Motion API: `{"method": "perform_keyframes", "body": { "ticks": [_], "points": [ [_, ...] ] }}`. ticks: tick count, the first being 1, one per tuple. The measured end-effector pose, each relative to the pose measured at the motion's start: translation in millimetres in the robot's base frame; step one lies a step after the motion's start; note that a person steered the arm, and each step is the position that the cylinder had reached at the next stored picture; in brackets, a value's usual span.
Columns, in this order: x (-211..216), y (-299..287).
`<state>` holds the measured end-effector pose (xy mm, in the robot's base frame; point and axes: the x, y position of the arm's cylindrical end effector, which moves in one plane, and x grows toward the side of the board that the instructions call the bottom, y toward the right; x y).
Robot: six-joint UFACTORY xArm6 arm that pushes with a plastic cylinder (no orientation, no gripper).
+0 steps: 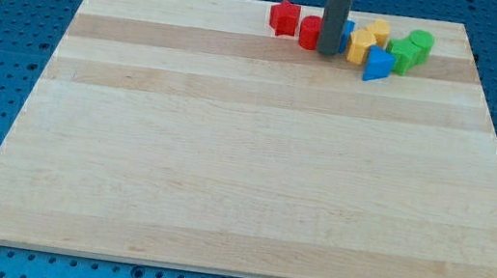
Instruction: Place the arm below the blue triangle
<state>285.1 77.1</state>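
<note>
Blue triangle right of my tip

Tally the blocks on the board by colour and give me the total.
Red: 2, a star-like block and a rounder one beside my tip
Blue: 2, the triangle and one mostly hidden behind the rod
Yellow: 2
Green: 2
Total: 8

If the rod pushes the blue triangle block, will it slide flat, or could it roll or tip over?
The blue triangle looks low and flat-faced, so it would probably slide, not roll. It seems small and rigid, likely light. The wooden board looks smooth, so it should move easily. It may turn if pushed on a slanted side. My tip is to its left, beside the red block.
</note>
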Motion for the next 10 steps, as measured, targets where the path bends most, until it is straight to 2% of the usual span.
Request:
{"method": "perform_keyframes", "body": {
  "ticks": [1, 2, 3, 4, 5, 6, 10],
  "points": [
    [1.5, 0.0],
    [21.6, 0.0],
    [74.5, 0.0],
    [103.5, 21.9],
    [104.3, 81.6],
    [99.7, 96.8],
    [85.8, 93.1]
  ]
}}
